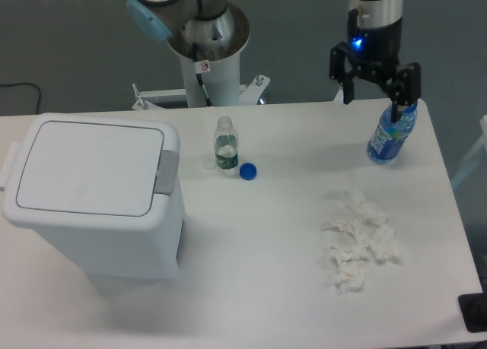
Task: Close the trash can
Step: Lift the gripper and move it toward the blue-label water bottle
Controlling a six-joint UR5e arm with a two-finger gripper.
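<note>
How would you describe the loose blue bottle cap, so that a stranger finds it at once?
Start at the big white trash can on the table's left. To its right stands a small clear bottle with no cap; the blue cap lies just right of its base. It is the only small, flat, round blue thing there.

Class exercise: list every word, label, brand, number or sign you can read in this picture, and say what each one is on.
No text can be read here.
Round red-and-white sticker on the robot's white base column: a sign, too small to make out.
Green label on the small clear bottle: blurred, unreadable.
Blue label on the blue bottle: blurred, unreadable.
The trash can, the blue cap and the crumpled tissues show no writing.
</note>
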